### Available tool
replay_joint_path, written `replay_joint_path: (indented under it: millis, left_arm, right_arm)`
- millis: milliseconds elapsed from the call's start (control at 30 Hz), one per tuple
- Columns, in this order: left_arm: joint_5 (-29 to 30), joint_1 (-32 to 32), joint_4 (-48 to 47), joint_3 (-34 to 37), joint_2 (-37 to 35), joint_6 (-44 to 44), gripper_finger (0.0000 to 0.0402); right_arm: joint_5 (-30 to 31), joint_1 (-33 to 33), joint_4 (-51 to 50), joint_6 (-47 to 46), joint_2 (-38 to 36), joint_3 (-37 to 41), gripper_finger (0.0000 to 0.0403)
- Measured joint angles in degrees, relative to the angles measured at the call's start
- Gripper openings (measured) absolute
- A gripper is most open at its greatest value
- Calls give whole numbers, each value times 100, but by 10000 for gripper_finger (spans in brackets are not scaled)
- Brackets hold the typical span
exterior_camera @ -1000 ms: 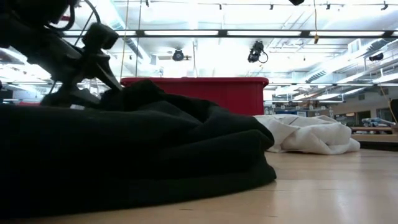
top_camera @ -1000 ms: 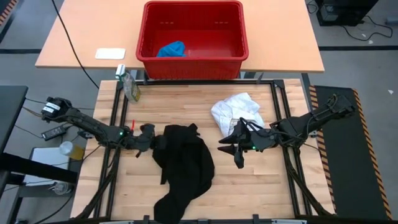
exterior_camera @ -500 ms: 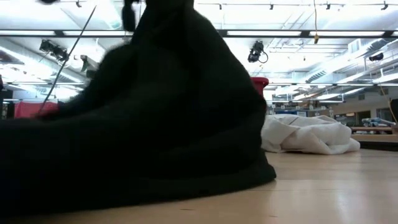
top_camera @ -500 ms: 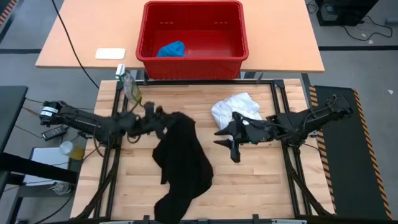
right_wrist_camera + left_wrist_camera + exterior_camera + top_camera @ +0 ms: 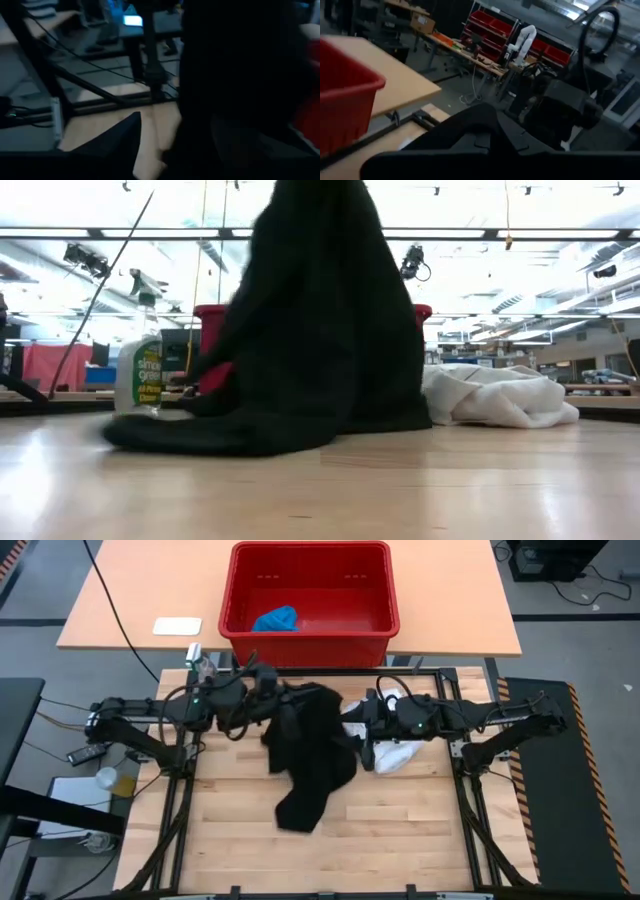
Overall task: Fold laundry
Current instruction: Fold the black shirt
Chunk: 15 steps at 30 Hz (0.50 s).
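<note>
Black garment (image 5: 312, 745) centre frame on worktop (image 5: 400, 830), top edge lifted, rest trailing in long crumpled drape. Left pincer (image 5: 268, 690) clamped on its upper corner. Right pincer (image 5: 366, 730) at its right edge over white garment (image 5: 398, 753), fingers: cannot tell. Blue garment (image 5: 276, 619) in red basket (image 5: 310, 648), upper centre.

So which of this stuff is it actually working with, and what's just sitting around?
In the job:
black garment, lifted by the left gripper
white garment
blue garment

Lying about:
red basket
spray bottle
white pad
</note>
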<state>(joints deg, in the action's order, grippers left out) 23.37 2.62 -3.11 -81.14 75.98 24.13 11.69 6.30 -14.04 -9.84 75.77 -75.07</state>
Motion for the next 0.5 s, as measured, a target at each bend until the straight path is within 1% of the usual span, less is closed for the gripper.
replay_joint_path:
  millis: [100, 200, 267, 333, 400, 500]
  left_arm:
    - [-143, -27, -1, -454, 346, -345, 10]
    - [-839, -36, -1, -852, 610, -953, 11]
    - [-1148, -21, -50, -1066, 707, -1291, 11]
    - [-1232, -11, -239, -1290, 737, -1513, 11]
    - [-1219, -17, -523, -1517, 727, -1630, 11]
    - [-1188, -34, -952, -1871, 687, -1780, 11]
  right_arm:
    - [-11, -82, 147, 47, 0, 0, 266]
    - [182, -171, 310, 85, -56, 0, 269]
    - [180, -236, 476, 75, -137, 0, 267]
    - [136, -290, 608, -8, -256, -2, 262]
    - [-64, -315, 515, -52, -377, -2, 258]
    - [-262, -301, 95, 55, -583, -2, 251]
